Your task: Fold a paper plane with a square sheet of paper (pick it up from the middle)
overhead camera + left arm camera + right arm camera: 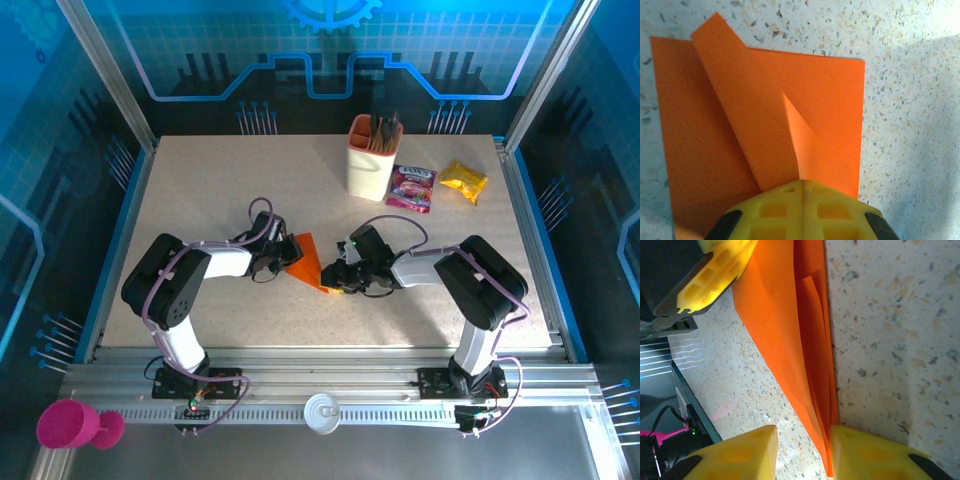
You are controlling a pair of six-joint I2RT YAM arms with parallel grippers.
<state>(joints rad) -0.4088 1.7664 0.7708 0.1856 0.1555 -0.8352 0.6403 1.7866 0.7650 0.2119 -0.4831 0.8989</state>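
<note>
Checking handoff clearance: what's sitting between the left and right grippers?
The folded orange sheet of paper fills the stretch between the left gripper and the right gripper, with nothing else there. The top external view shows it.

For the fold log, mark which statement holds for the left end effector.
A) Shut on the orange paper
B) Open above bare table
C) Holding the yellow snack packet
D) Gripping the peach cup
A: in the left wrist view the left end effector has its jaws pressed together on the orange paper.
</note>
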